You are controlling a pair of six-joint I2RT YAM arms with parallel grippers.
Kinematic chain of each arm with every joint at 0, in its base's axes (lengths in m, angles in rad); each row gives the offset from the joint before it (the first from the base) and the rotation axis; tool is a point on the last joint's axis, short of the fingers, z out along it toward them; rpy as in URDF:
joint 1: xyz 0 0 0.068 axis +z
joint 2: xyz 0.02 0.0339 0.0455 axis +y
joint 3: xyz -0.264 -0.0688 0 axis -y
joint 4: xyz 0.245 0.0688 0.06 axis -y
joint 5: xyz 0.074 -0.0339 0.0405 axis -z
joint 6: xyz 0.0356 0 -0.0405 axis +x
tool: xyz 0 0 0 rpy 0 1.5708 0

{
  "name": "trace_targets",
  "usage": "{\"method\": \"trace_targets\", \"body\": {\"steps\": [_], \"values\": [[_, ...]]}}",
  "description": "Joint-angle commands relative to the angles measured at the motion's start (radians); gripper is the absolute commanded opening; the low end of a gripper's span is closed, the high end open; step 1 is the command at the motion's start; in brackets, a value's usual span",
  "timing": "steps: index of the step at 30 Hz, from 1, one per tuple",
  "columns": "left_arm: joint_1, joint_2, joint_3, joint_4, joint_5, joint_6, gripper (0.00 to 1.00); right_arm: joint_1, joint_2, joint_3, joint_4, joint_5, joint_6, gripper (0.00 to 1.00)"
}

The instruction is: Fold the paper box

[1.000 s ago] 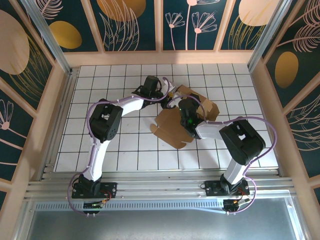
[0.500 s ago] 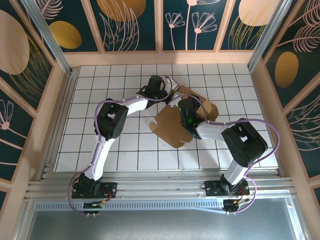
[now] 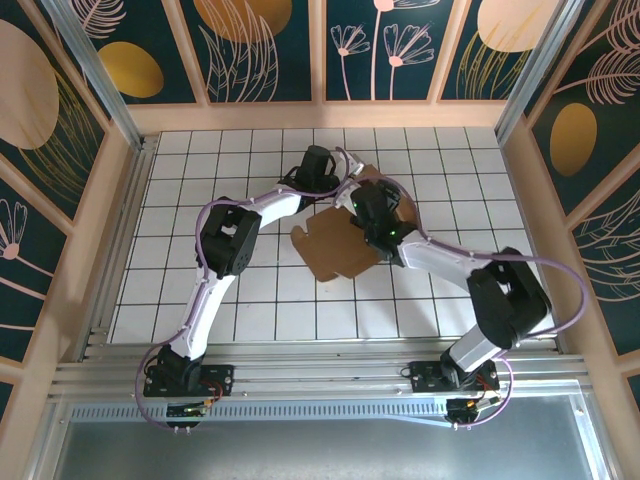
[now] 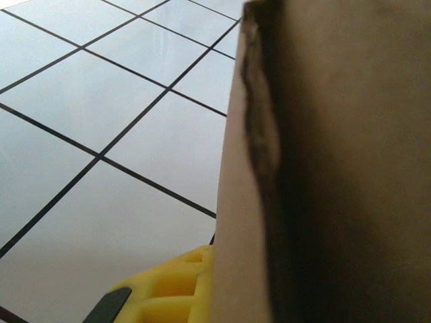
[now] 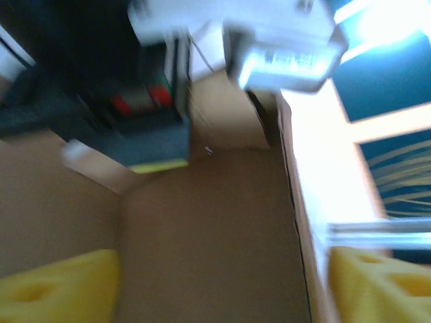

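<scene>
Pinching paper box [image 3: 335, 245] flap with left tool [image 3: 340, 192] | right tool [image 5: 222, 282] wide (over the box) | label [image 5: 286, 64] blurred, unreadable

A white tiled floor [image 3: 200, 290] with dark grid lines spreads beneath and around the right gripper [image 5: 219, 279]. Beyond it and to either side rise dark teal walls [image 3: 270, 50] painted with gold discs and pale leaves, framed in light wood. Along the near edge of the table runs an aluminium rail [image 3: 320, 375].
</scene>
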Motion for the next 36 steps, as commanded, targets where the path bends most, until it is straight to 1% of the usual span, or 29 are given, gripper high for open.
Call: {"method": "trace_targets", "body": {"steps": [1, 3, 4, 7, 10, 12, 14, 18, 21, 27, 30, 32, 34, 36], "values": [[-0.006, -0.013, 0.007, -0.010, -0.012, 0.026, 0.00, -0.011, -0.134, 0.137, -0.301, -0.333, 0.314, 0.99], [-0.006, -0.025, -0.002, -0.015, -0.027, 0.048, 0.00, -0.078, -0.169, 0.210, -0.361, -0.495, 0.456, 0.99], [-0.006, -0.031, -0.011, -0.014, -0.035, 0.063, 0.00, -0.127, -0.173, 0.252, -0.389, -0.574, 0.546, 0.98], [-0.006, -0.054, -0.046, 0.015, -0.049, 0.074, 0.00, -0.317, -0.131, 0.356, -0.473, -0.794, 0.791, 0.92], [-0.005, -0.065, -0.062, 0.029, -0.053, 0.074, 0.00, -0.470, -0.023, 0.434, -0.582, -1.018, 0.899, 0.84], [-0.006, -0.072, -0.068, 0.031, -0.060, 0.083, 0.00, -0.522, 0.046, 0.456, -0.629, -1.078, 0.927, 0.82], [-0.006, -0.082, -0.083, 0.045, -0.065, 0.088, 0.00, -0.550, 0.096, 0.453, -0.641, -1.113, 0.951, 0.79], [-0.007, -0.089, -0.092, 0.060, -0.068, 0.093, 0.00, -0.547, 0.149, 0.406, -0.600, -1.197, 0.946, 0.76], [-0.007, -0.090, -0.094, 0.058, -0.066, 0.102, 0.00, -0.543, 0.177, 0.362, -0.547, -1.249, 0.972, 0.75], [-0.010, -0.093, -0.099, 0.055, -0.061, 0.108, 0.00, -0.538, 0.222, 0.345, -0.540, -1.137, 0.977, 0.72], [-0.010, -0.104, -0.118, 0.057, -0.066, 0.123, 0.05, -0.538, 0.236, 0.345, -0.563, -1.112, 0.959, 0.71], [-0.010, -0.114, -0.135, 0.066, -0.073, 0.132, 0.07, -0.539, 0.239, 0.348, -0.565, -1.120, 0.960, 0.71], [-0.010, -0.121, -0.152, 0.080, -0.072, 0.131, 0.08, -0.541, 0.232, 0.357, -0.552, -1.143, 0.974, 0.74], [-0.010, -0.126, -0.162, 0.091, -0.061, 0.131, 0.09, -0.540, 0.226, 0.379, -0.533, -1.165, 1.003, 0.74]]}}
